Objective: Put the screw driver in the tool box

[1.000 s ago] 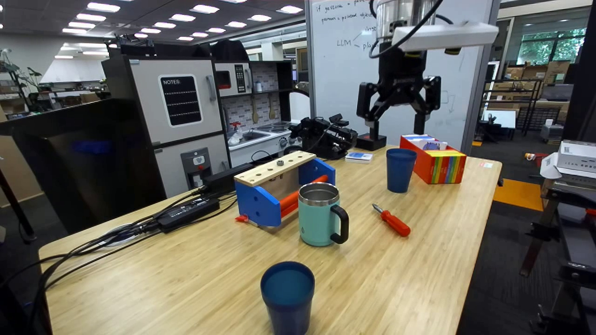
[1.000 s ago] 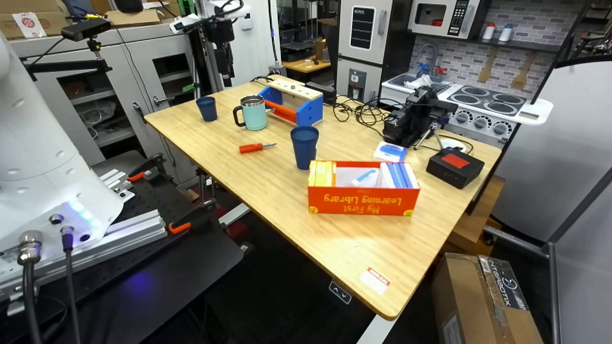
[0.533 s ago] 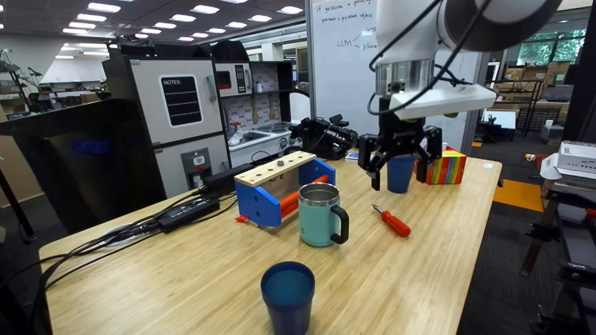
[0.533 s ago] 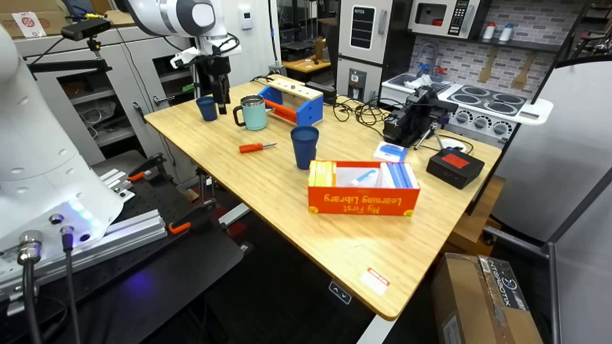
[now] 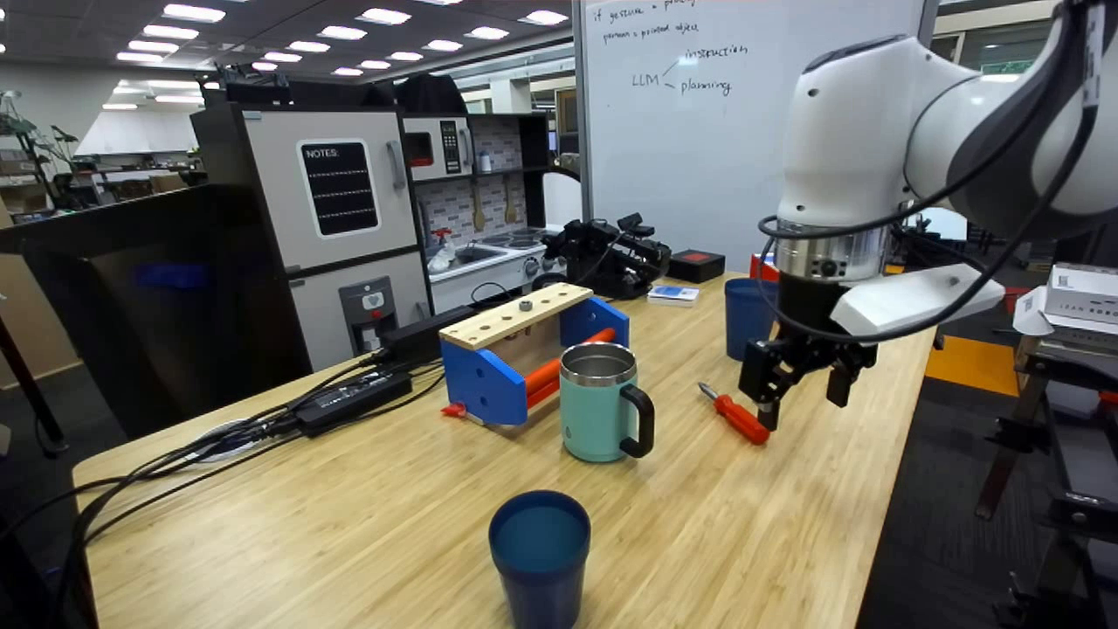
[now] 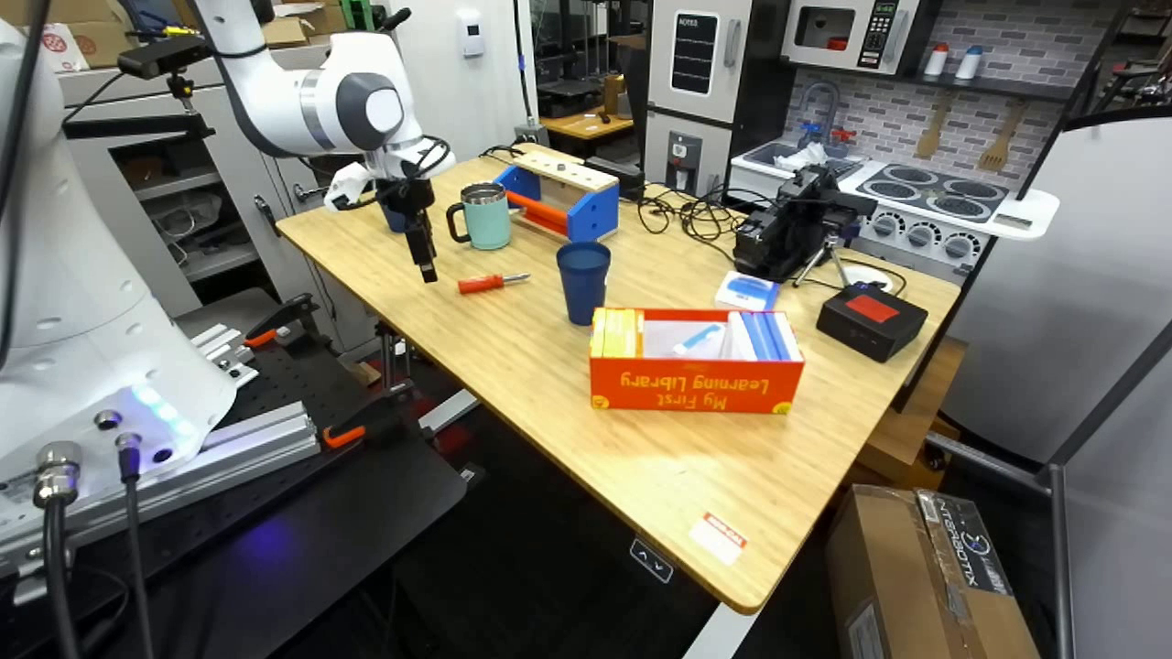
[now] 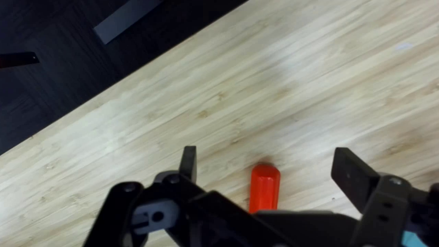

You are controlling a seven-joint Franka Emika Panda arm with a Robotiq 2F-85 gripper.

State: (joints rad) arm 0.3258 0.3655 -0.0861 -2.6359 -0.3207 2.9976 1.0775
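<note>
Screw driver (image 5: pixel 736 416) lies near robot-side long edge of table (image 6: pixel 623 448); my end effector (image 5: pixel 802 411) hangs spread, empty, by the end of its handle (image 7: pixel 264 188). Clamping only there, I'd expect pivot or slip.

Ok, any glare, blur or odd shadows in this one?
In an exterior view, a small glint on the whiteboard; in an exterior view, pale glare on the table; in the wrist view, near parts of the gripper look soft and a reddish shade edges the handle end of the screw driver.
</note>
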